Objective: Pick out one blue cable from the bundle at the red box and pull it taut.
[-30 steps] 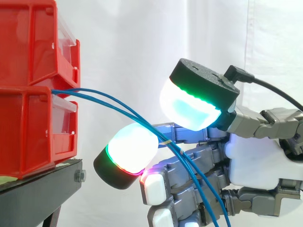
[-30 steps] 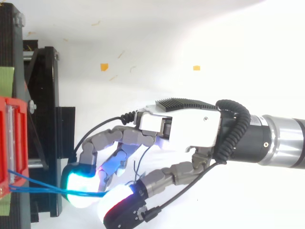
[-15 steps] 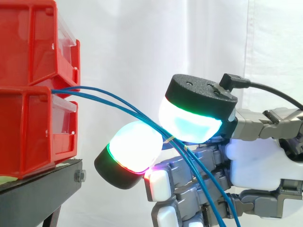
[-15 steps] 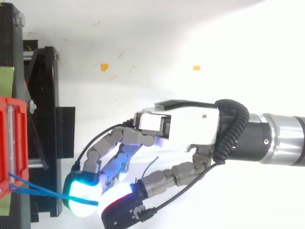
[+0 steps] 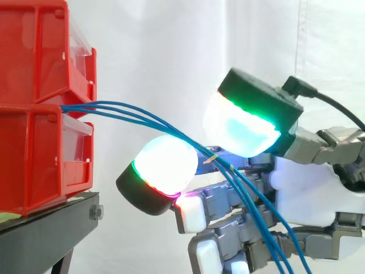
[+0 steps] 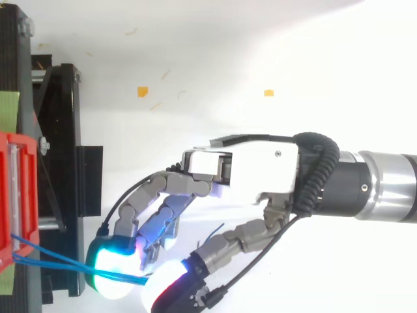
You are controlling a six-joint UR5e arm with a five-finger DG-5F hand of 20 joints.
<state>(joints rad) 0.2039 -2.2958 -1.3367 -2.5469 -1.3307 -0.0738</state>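
Here blue cables (image 5: 137,114) slope down-right from red bins (image 5: 34,142).

The blue cables (image 5: 159,125) disappear into the red bins (image 5: 34,142), which are cropped on the side far from the hand (image 5: 311,194); below the hand they run off the bottom edge. Where they cross the hand, any grip cannot be made out.

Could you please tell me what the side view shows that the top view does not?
Side view: the two stacked red bins, with the blue cables leaving between them and sagging down past the hand. Top view: the arm and orange scraps on the white surface. Both: bins, cables, hand and black stand.
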